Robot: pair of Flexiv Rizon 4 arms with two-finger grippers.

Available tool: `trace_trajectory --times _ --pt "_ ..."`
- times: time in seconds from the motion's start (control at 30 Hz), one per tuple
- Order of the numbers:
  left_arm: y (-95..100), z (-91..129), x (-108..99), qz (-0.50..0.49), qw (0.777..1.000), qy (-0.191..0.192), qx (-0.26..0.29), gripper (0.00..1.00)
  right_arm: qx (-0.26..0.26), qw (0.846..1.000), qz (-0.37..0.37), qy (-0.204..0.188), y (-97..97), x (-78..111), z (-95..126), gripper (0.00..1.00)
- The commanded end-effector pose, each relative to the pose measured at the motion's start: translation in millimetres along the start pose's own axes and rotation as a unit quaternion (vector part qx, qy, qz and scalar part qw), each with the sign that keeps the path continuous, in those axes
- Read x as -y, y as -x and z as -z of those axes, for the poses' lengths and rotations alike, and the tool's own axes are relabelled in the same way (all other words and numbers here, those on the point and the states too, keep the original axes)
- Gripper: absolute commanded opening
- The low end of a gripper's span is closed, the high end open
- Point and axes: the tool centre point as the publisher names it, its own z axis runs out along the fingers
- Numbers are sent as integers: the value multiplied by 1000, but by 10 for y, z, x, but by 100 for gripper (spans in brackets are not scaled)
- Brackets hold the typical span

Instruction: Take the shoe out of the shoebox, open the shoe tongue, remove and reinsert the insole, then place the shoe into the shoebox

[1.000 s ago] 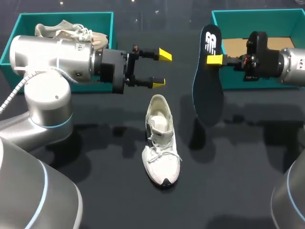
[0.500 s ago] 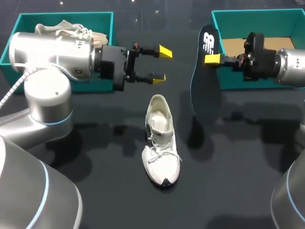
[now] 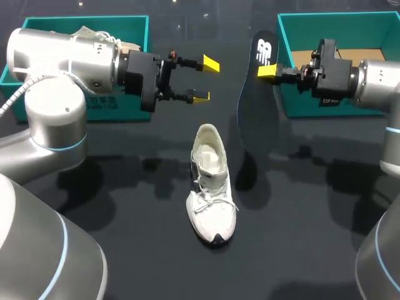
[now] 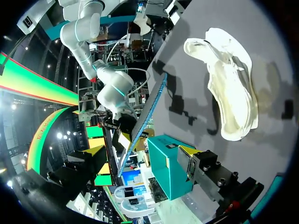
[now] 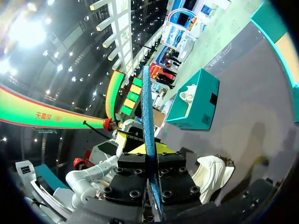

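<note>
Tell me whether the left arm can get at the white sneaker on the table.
Probably yes: the left hand hangs open just beyond the white sneaker with nothing between; the dark insole in the right hand is off to the side.

The shoe (image 3: pixel 211 184) lies mid-worktop (image 3: pixel 300 237), toe near, heel far. Far left is a shoebox (image 3: pixel 81 20) with a second shoe (image 3: pixel 94 34) inside. Far right is another shoebox (image 3: pixel 337 17). The insole (image 3: pixel 250 119) hangs from the right tool (image 3: pixel 265 69) — between shoe and right shoebox. The left tool (image 3: pixel 206 80) hovers beyond the heel.
</note>
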Motion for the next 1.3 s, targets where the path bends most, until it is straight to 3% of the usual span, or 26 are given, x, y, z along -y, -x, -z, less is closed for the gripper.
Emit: trace_trajectory --times 0.03,0.37,0.73,1.1,1.3 --pt "-8 -100 16 5 1000 -1 15 100 -3 1000 -17 -23 20 -70 -89 0" --pt "-7 -176 95 -2 999 10 43 100 -6 990 -104 -95 160 -250 -413 0" --pt "-16 -211 82 -2 999 17 39 100 -6 990 -104 -95 160 -250 -413 0" --pt "-66 -443 -28 9 998 37 46 100 18 977 -197 -84 169 -82 -493 0" --pt "-120 -484 -34 17 998 39 46 68 8 972 -218 -85 194 -12 -581 0"
